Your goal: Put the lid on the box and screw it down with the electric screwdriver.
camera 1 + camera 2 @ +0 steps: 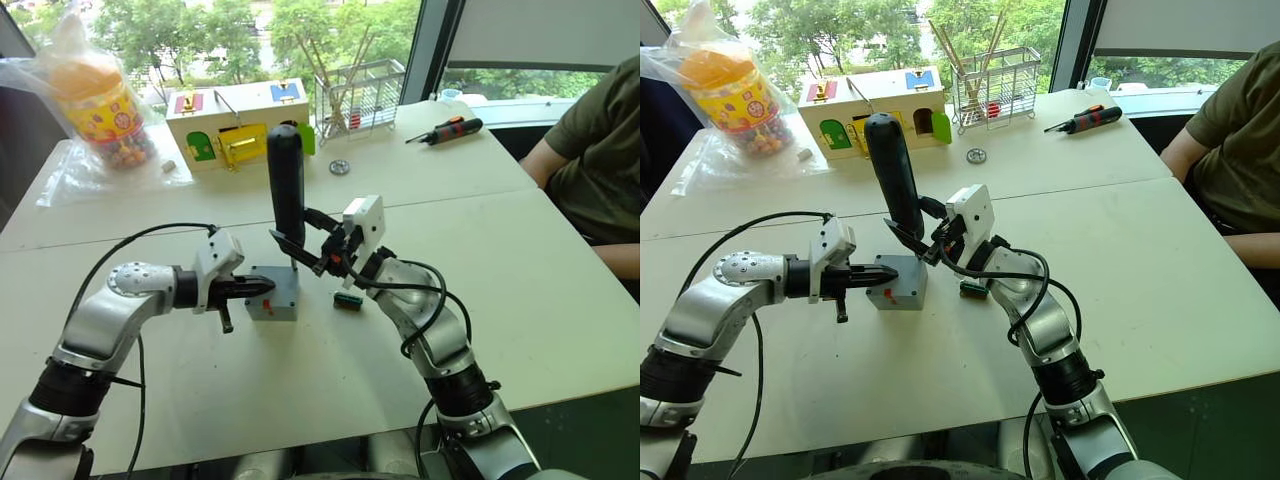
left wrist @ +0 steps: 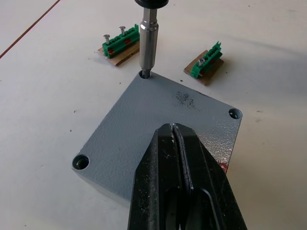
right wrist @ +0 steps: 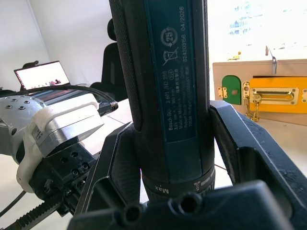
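Observation:
The grey box [image 1: 277, 297] stands on the white table with the lid [image 2: 158, 134] lying flat on top of it. My right gripper [image 1: 303, 243] is shut on the electric screwdriver [image 1: 286, 182], which stands upright with its metal bit [image 2: 147, 45] set in the lid's far corner screw hole. Coming in from the left, my left gripper [image 1: 262, 288] is shut, and its fingertips [image 2: 175, 139] rest on the lid's top.
Two green terminal blocks [image 2: 120, 42] [image 2: 206, 61] lie just to the right of the box. At the back stand a wooden toy house [image 1: 235, 122], a wire rack [image 1: 362, 96], a red-and-black screwdriver [image 1: 447, 130] and a bagged jar [image 1: 100, 105]. A person sits at the right edge [image 1: 600, 150].

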